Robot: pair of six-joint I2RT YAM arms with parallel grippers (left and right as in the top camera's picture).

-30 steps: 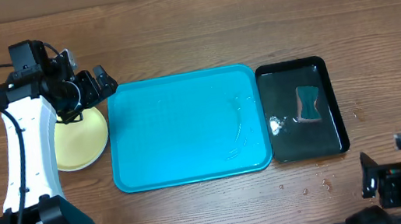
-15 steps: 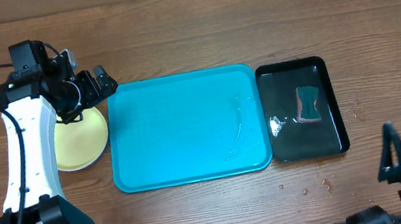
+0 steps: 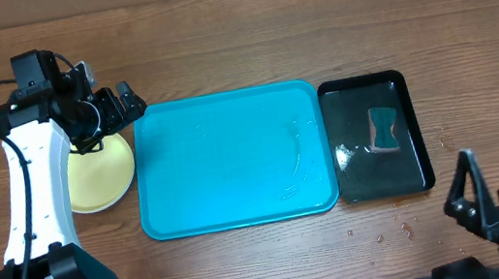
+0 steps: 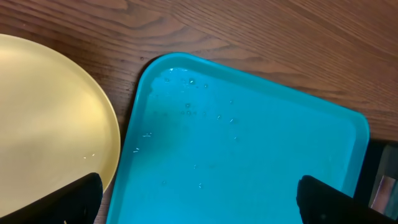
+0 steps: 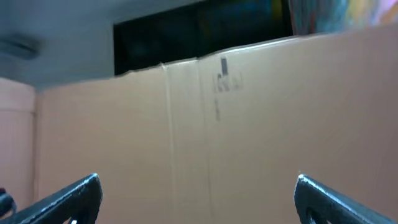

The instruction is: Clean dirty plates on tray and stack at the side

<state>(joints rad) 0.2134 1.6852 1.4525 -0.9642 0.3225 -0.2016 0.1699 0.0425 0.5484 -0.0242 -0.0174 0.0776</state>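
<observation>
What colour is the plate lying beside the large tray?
The plate is pale yellow-green, clearest in the left wrist view.

My overhead cam looks straight down on the whole table [image 3: 244, 33], with the turquoise tray [image 3: 233, 158] pretty much dead centre. The left wrist cam sits close above the tray's left end, also facing down. It shares that end of the tray with the overhead, plus the edge of the yellow-green plate [image 4: 50, 118] just left of it. The right wrist cam points up and away from the tray, and all I get is a blurry cardboard wall [image 5: 199, 137].
</observation>
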